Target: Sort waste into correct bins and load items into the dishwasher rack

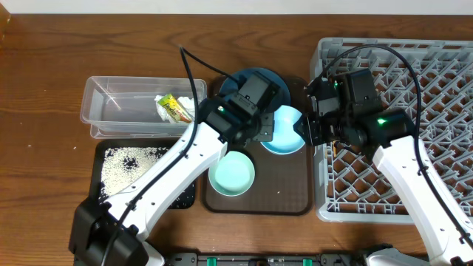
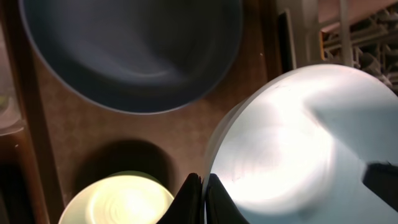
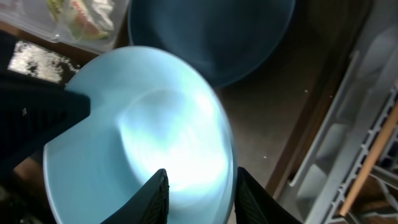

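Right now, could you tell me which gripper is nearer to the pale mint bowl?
Left. The left gripper is beside the mint bowl, at the near rim of the light-blue bowl; the right gripper straddles the opposite rim, next to the rack.

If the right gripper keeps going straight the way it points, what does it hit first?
The blue bowl: its rim sits between the right gripper fingers, though whether they touch is unclear.

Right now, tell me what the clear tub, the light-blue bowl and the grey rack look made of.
Clear tub: likely plastic, glossy, with see-through walls. Light-blue bowl: smooth and shiny with a bright glare; melamine or glazed ceramic, hard to tell. Grey rack: moulded plastic by its lattice, matte.
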Controlling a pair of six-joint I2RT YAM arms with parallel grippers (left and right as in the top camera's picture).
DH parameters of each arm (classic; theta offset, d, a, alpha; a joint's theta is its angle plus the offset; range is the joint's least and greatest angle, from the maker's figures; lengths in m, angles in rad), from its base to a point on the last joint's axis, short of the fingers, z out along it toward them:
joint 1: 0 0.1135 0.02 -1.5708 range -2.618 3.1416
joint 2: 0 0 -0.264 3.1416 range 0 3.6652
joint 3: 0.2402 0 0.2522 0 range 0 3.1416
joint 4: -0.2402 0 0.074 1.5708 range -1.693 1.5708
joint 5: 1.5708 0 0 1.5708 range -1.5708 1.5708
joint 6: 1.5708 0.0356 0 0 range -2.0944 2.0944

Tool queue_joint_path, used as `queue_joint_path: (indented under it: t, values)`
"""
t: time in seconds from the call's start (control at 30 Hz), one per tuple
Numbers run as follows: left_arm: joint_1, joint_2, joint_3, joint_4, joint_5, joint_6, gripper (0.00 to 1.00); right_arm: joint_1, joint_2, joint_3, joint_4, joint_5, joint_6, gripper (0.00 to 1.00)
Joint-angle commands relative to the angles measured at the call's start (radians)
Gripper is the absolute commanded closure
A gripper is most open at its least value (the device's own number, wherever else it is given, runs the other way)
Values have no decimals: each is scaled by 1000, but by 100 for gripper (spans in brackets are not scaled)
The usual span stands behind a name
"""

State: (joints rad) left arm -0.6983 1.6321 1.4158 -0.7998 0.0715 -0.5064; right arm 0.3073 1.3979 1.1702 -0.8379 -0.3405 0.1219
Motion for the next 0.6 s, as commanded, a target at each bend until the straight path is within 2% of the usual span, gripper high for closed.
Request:
queue_joint_path:
  t: [0.0, 0.23, 0.43, 0.57]
  values:
    - [-25, 2, 8, 26, 7, 42, 94, 12, -1, 6, 0, 21, -4, 68]
    - [-28, 1, 8, 55, 8, 42, 94, 14, -1, 6, -18, 77, -4, 71]
    - [-28, 1, 8, 54, 8, 42, 94, 14, -1, 6, -23, 113, -4, 89]
    - [-28, 1, 8, 55, 8, 42, 94, 14, -1, 6, -14, 128, -4, 96]
